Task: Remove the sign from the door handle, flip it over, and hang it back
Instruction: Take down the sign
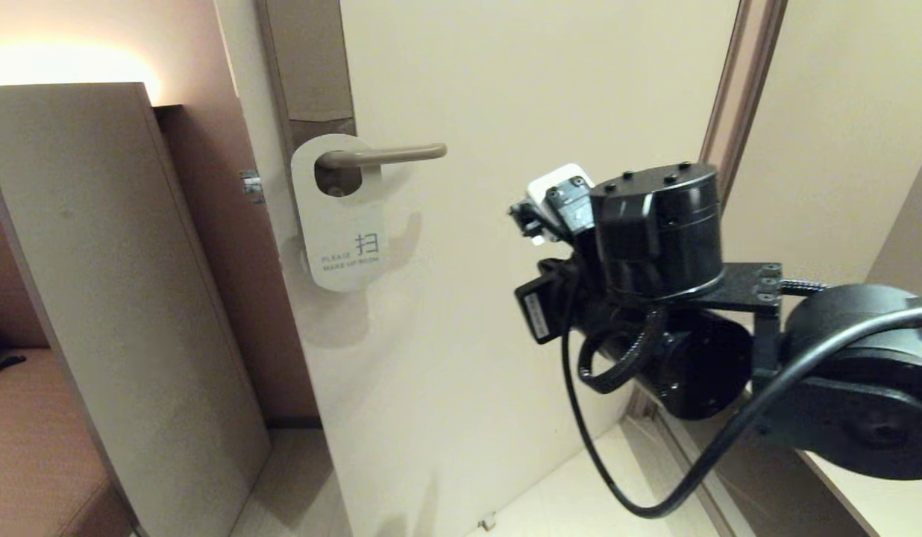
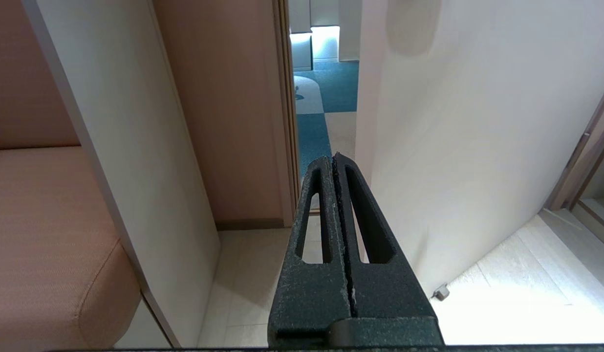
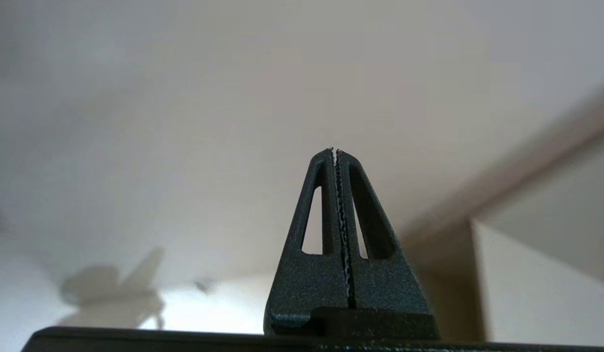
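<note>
Cream-coloured door point(image 1: 521, 89) standing ajar beside a pale upright panel point(image 1: 110, 298), salmon wall and upholstered bench point(image 2: 43, 234) to the left, light floorboards point(image 2: 522, 274) below. Hanging on the slim taupe-grey metal lever door handle point(image 1: 390, 154), close to the tall brownish-grey lock plate point(image 1: 312, 67): flat white rounded card sign point(image 1: 340, 216) with a big round hole threaded over the lever, white face outward. Legible on the lower part in grey-blue: "PLEASE MAKE UP ROOM" in small capitals, with one larger Chinese character just above the last words. No other writing readable anywhere. Raised in the head view, to the right of the sign and well apart from it: black right arm, its bulky wrist joint and cabling filling the right side, fingertips hidden behind the housing there. Seen from the wrist, right gripper point(image 3: 335, 151) with black slotted fingers pressed together, holding nothing, aimed at bare door surface. Left gripper point(image 2: 335, 159) likewise closed tight and empty, pointing low toward the door's edge and the teal carpet point(image 2: 326, 93) beyond the gap.
</note>
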Motion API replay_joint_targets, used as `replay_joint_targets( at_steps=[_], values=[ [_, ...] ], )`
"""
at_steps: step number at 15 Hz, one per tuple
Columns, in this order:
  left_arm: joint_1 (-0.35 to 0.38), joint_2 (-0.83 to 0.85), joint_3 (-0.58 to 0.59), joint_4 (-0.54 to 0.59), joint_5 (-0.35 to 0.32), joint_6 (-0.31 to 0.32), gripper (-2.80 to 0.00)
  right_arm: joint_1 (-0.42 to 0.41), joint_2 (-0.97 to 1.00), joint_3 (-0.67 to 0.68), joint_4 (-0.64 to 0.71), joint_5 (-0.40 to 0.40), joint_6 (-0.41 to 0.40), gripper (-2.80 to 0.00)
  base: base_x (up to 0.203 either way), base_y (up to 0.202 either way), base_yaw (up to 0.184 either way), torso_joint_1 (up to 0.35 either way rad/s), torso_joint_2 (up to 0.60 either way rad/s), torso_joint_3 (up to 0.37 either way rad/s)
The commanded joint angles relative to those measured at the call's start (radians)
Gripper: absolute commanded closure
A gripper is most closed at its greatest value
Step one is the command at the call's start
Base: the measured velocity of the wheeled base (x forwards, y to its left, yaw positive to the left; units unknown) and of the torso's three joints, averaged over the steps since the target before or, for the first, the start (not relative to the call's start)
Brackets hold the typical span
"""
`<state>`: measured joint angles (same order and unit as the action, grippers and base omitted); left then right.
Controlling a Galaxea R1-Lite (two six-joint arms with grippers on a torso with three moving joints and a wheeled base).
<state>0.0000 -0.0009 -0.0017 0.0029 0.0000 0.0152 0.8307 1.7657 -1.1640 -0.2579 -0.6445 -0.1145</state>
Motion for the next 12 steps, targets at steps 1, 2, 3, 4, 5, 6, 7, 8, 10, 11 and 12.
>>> replay_joint_targets(
  at_steps=[1, 2, 3, 4, 5, 6, 7, 8, 10, 11, 12],
  values=[
    [0.000, 0.001, 0.000, 0.000, 0.000, 0.000, 0.00, -0.102, -0.159, 0.093, 0.047, -0.001, -0.001, 0.00, 0.000, 0.000, 0.000, 0.000, 0.00, 0.000],
    [0.000, 0.001, 0.000, 0.000, 0.000, 0.000, 0.00, -0.149, -0.207, 0.126, 0.079, 0.002, -0.002, 0.00, 0.000, 0.000, 0.000, 0.000, 0.00, 0.000],
    [0.000, 0.001, 0.000, 0.000, 0.000, 0.000, 0.00, -0.202, -0.258, 0.163, 0.118, 0.008, -0.001, 0.00, 0.000, 0.000, 0.000, 0.000, 0.00, 0.000],
    [0.000, 0.001, 0.000, 0.000, 0.000, 0.000, 0.00, -0.249, -0.305, 0.200, 0.149, 0.015, -0.001, 0.00, 0.000, 0.000, 0.000, 0.000, 0.00, 0.000],
    [0.000, 0.001, 0.000, 0.000, 0.000, 0.000, 0.00, -0.291, -0.353, 0.242, 0.169, 0.025, -0.002, 0.00, 0.000, 0.000, 0.000, 0.000, 0.00, 0.000],
    [0.000, 0.001, 0.000, 0.000, 0.000, 0.000, 0.00, -0.333, -0.409, 0.292, 0.183, 0.039, -0.003, 0.00, 0.000, 0.000, 0.000, 0.000, 0.00, 0.000],
    [0.000, 0.001, 0.000, 0.000, 0.000, 0.000, 0.00, -0.373, -0.467, 0.341, 0.190, 0.054, -0.003, 0.00, 0.000, 0.000, 0.000, 0.000, 0.00, 0.000],
    [0.000, 0.001, 0.000, 0.000, 0.000, 0.000, 0.00, -0.408, -0.522, 0.385, 0.194, 0.068, -0.003, 0.00, 0.000, 0.000, 0.000, 0.000, 0.00, 0.000],
    [0.000, 0.001, 0.000, 0.000, 0.000, 0.000, 0.00, -0.464, -0.646, 0.477, 0.197, 0.097, -0.004, 0.00, 0.000, 0.000, 0.000, 0.000, 0.00, 0.000],
    [0.000, 0.001, 0.000, 0.000, 0.000, 0.000, 0.00, -0.481, -0.705, 0.521, 0.198, 0.105, -0.006, 0.00, 0.000, 0.000, 0.000, 0.000, 0.00, 0.000],
    [0.000, 0.001, 0.000, 0.000, 0.000, 0.000, 0.00, -0.491, -0.764, 0.559, 0.198, 0.109, -0.012, 0.00, 0.000, 0.000, 0.000, 0.000, 0.00, 0.000]
  ],
)
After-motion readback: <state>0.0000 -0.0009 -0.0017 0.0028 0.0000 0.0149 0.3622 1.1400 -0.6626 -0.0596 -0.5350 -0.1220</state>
